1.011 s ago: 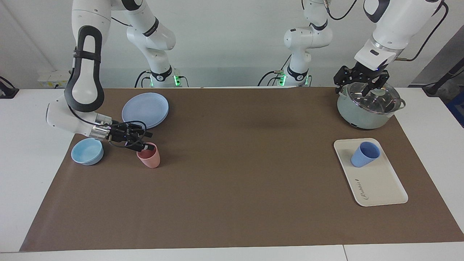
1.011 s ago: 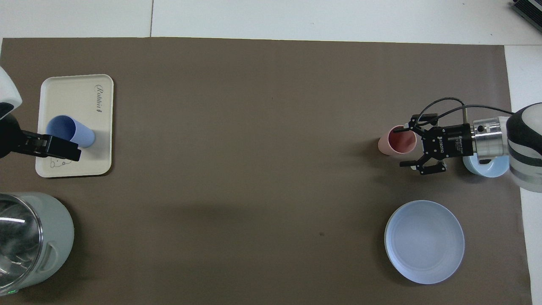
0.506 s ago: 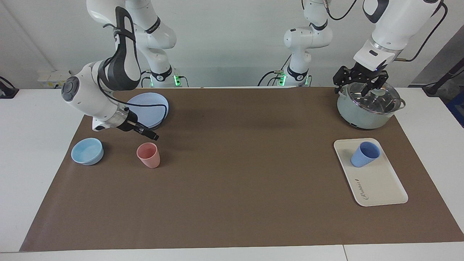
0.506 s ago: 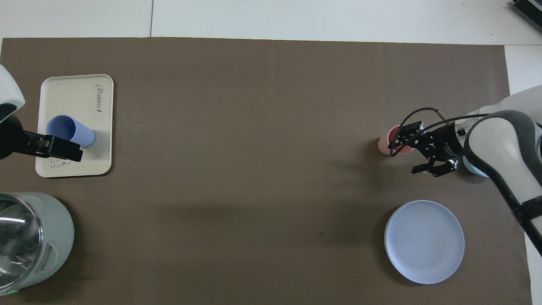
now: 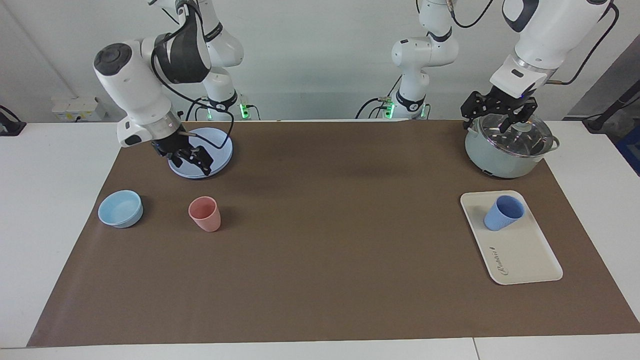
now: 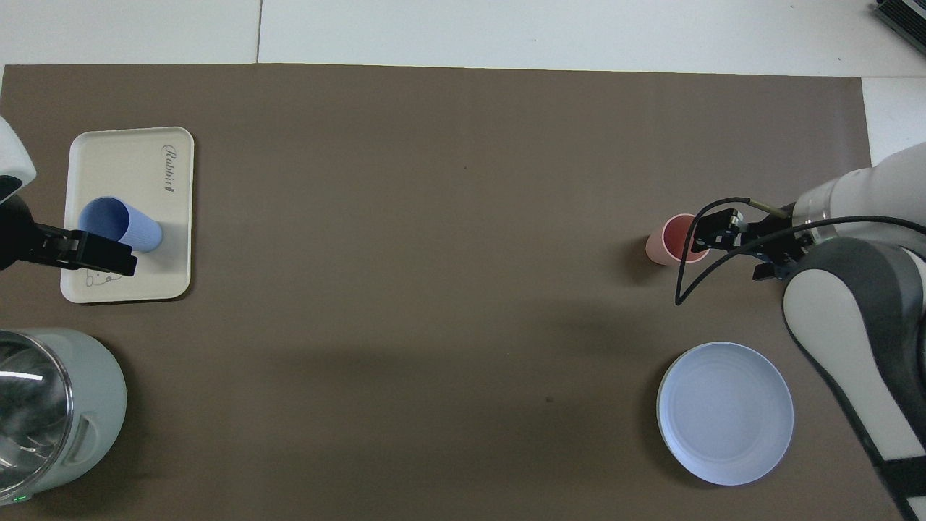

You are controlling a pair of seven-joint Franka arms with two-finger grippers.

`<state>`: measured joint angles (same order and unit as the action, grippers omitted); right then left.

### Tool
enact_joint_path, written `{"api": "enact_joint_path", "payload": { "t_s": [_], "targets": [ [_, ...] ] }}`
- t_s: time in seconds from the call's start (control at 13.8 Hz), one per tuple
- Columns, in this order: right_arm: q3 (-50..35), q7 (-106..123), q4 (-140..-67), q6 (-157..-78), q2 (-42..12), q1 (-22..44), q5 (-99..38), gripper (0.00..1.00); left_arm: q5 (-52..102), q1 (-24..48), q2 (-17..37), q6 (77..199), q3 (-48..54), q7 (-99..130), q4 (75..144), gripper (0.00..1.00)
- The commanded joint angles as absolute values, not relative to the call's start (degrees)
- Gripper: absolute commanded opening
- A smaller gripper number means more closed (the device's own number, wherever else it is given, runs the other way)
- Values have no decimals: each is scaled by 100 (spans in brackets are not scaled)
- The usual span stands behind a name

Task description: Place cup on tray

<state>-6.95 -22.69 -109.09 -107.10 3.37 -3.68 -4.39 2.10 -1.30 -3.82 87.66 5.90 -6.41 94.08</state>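
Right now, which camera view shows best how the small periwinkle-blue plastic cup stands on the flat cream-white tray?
The facing view: the small periwinkle-blue plastic cup shows whole, upright on the flat cream-white tray, at the end nearer the robots. In the overhead view the left end effector covers part of the cup's rim.

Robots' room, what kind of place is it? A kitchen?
Probably a robot lab: the arms are bolted to a white table under a brown mat, with the cup, tray and pot laid out for practice.
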Motion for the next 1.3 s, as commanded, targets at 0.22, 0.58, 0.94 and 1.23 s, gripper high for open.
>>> {"api": "enact_joint_path", "payload": {
  "t_s": [0.22, 0.58, 0.94, 1.23],
  "targets": [
    [-791, -1865, -9469, -9521, 28, -202, 184, 100, 123, -132, -457, 8728, 580, -571, 9475, 100],
    [-791, -1608, -8578, -8657, -237, -35, 440, 100, 123, -132, -457, 8719, 580, -571, 9475, 100],
    [-774, -1406, -8613, -8692, -202, -140, 404, 100, 123, -132, -457, 8728, 580, -571, 9475, 100],
    [-738, -1397, -8613, -8657, -158, -167, 360, 100, 123, -132, -457, 8728, 580, -571, 9475, 100]
  ]
}}
